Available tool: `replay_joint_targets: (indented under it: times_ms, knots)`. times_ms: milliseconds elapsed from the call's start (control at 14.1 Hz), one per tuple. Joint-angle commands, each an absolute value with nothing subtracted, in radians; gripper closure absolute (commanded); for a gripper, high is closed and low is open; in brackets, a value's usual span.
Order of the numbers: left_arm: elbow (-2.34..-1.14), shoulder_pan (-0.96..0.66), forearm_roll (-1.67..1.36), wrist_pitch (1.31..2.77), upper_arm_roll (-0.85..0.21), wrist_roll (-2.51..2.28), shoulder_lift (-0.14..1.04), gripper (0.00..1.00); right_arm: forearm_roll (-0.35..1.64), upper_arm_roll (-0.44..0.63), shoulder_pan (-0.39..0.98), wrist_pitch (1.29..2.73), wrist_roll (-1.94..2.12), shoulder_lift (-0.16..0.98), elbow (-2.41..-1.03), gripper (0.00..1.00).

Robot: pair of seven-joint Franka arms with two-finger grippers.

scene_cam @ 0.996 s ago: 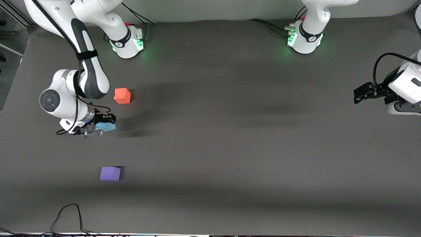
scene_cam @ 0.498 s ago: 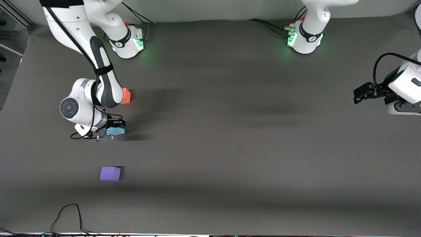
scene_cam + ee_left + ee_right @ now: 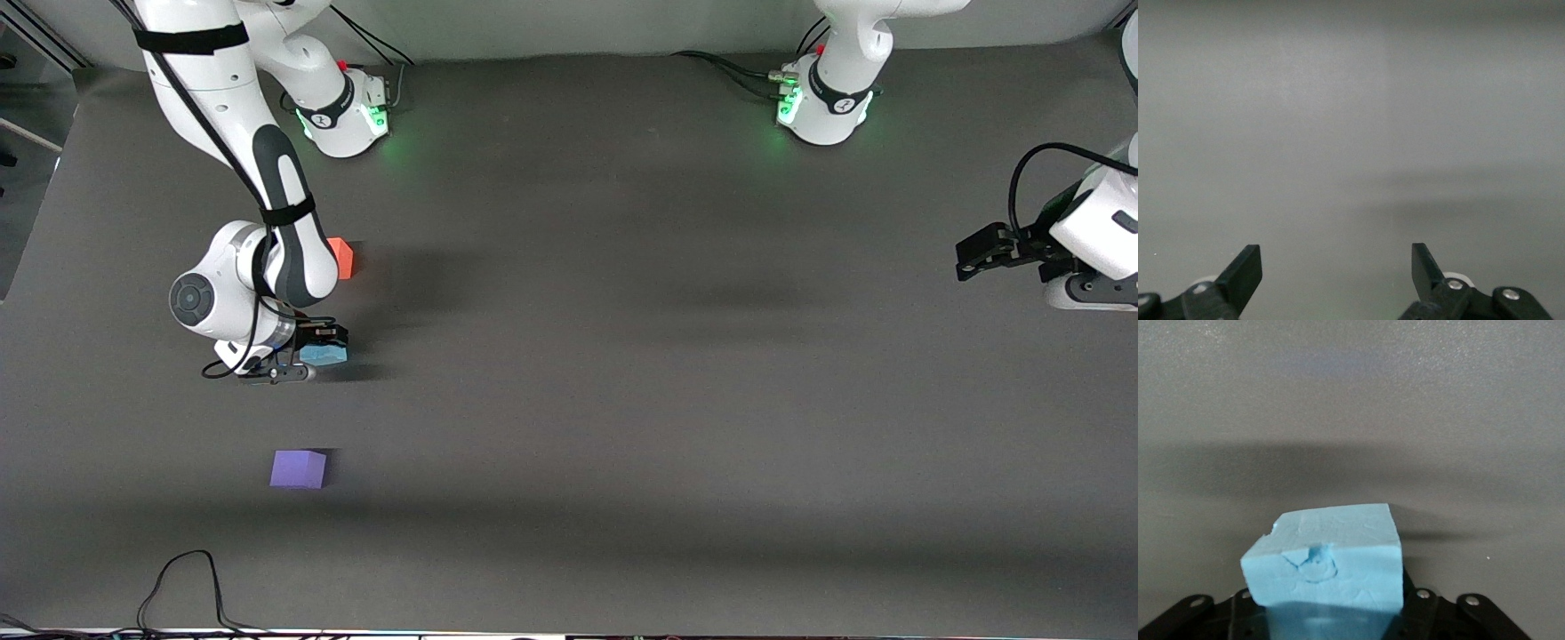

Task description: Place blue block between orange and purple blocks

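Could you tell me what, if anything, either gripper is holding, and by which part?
The right gripper holds the blue block by two opposite side faces. The left gripper is open and holds nothing.

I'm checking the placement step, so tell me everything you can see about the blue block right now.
The blue block is a small, light sky-blue cube of matte, foam-like material. One face shows a round dent and fine creases. It sits in the right tool, low at the table surface; whether it rests on the table I cannot tell. It lies between the orange block, farther from the front camera, and the purple block, nearer, touching neither.
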State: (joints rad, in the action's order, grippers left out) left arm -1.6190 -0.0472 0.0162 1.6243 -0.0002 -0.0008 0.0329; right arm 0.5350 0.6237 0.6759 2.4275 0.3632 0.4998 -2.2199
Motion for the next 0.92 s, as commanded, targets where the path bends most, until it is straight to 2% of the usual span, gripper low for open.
replay_joint_targets:
  times_ms: [0, 285, 498, 711, 854]
  knots:
    - [-1.609, -0.051, 0.008, 1.632, 0.002, -0.014, 0.034, 0.0, 0.574, 0.632, 0.683, 2.445, 0.402, 0.525, -2.209, 0.0]
    - [-1.609, -0.051, 0.008, 1.632, 0.002, -0.014, 0.035, 0.0, 0.574, 0.643, 0.684, 2.425, 0.384, 0.493, -2.2, 0.0]
    - [-1.609, -0.052, 0.008, 1.632, 0.002, -0.014, 0.035, 0.0, 0.551, 0.69, 0.696, 2.311, 0.383, 0.427, -2.155, 0.0]
    - [-1.609, -0.052, 0.008, 1.632, 0.002, -0.014, 0.037, 0.0, 0.38, 0.782, 0.744, 2.105, 0.3, 0.358, -1.99, 0.0]
    - [-1.609, -0.051, 0.009, 1.634, 0.003, -0.014, 0.038, 0.0, 0.319, 0.802, 0.741, 1.966, 0.284, 0.315, -1.854, 0.0]
